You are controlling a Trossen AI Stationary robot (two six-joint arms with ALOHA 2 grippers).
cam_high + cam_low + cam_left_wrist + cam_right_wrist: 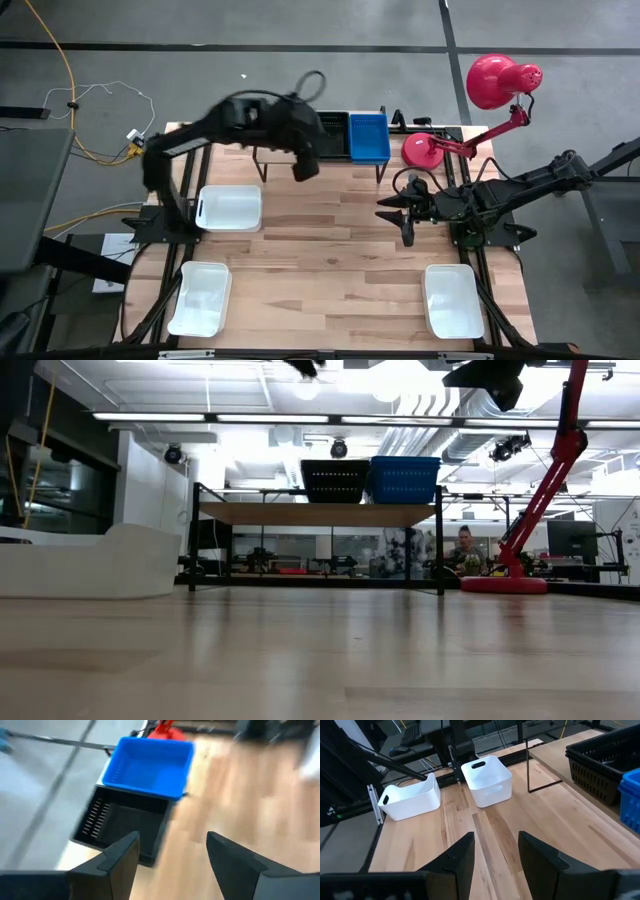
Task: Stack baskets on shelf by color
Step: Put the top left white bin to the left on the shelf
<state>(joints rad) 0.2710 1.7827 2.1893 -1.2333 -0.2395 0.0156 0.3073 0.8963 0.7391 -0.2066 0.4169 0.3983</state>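
Two baskets on shelf point(300, 160): black basket point(333, 130) sitting beside bright blue basket point(368, 137), touching.
Left gripper point(306, 166): jaws part open, gripping nothing.
Right gripper point(392, 212): jaws parted, gripping nothing.

black basket point(120, 822) blurred, partly hidden

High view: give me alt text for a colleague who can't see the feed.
Seen from above, the left arm's open tool hovers beside a black plastic basket and a bright blue one on the low wooden shelf. Three white rectangular baskets sit on the wooden table; the right tool waits open.
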